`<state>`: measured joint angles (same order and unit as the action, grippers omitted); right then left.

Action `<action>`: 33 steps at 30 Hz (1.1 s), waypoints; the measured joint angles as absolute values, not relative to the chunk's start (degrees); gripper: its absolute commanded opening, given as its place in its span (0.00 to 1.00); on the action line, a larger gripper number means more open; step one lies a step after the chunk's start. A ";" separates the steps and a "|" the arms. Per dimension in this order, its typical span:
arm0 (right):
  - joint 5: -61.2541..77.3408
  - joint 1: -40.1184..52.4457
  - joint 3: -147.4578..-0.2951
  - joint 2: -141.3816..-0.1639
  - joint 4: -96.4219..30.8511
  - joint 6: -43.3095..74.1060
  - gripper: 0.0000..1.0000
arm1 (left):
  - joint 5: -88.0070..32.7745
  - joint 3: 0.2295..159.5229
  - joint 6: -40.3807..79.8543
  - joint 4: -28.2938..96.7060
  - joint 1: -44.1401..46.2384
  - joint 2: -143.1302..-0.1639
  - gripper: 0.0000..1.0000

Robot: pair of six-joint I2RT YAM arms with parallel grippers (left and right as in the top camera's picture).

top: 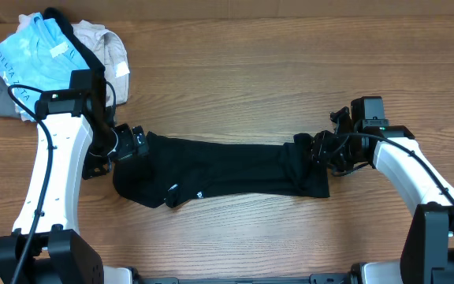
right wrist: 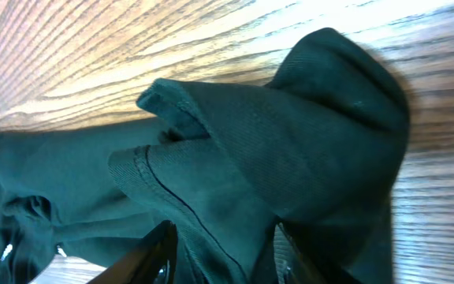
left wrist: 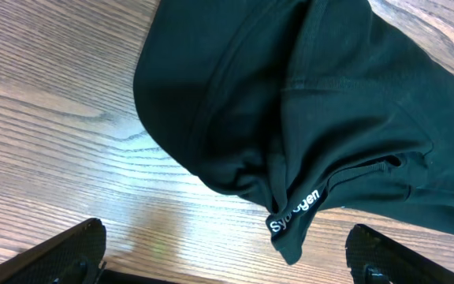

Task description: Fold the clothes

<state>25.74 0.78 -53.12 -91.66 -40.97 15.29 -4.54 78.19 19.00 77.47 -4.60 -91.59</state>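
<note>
The black T-shirt (top: 227, 170) lies bunched in a long band across the middle of the wooden table. Small white marks show near its front edge (top: 198, 193). My left gripper (top: 136, 144) is at the shirt's left end; in the left wrist view its fingers (left wrist: 225, 230) are wide open over the table, with only a hanging fold of the shirt (left wrist: 329, 95) with white lettering (left wrist: 294, 211) dipping between them. My right gripper (top: 318, 148) is at the shirt's right end. In the right wrist view its fingers (right wrist: 225, 237) are partly open over bunched fabric of the shirt (right wrist: 306, 134).
A pile of other clothes sits at the back left corner: a light blue shirt with lettering (top: 38, 59), a beige garment (top: 105, 47) and a grey one (top: 2, 95). The left arm reaches past this pile. Bare wood (top: 290, 63) lies behind and in front of the shirt.
</note>
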 measured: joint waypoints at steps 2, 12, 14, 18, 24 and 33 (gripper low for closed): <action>25.47 1.50 -53.12 -91.66 -40.71 15.46 0.40 | -4.54 78.19 19.00 77.47 -4.60 -91.59 1.00; 16.93 1.45 -59.53 -91.66 -50.33 16.25 0.51 | -4.54 78.17 19.00 77.30 -4.60 -91.59 1.00; 14.85 1.37 -61.84 -91.55 -50.87 15.64 0.53 | -4.54 78.17 19.00 77.06 -4.60 -91.59 1.00; 11.42 1.37 -63.11 -91.24 -52.14 14.70 0.54 | -4.54 78.17 19.00 77.06 -4.60 -91.59 1.00; 8.97 1.37 -63.11 -91.24 -52.03 13.87 0.61 | -4.54 78.17 19.00 77.08 -4.60 -91.59 1.00; 8.58 1.37 -58.94 -91.55 -48.42 13.61 0.53 | -4.51 78.17 19.00 77.08 -4.60 -91.59 1.00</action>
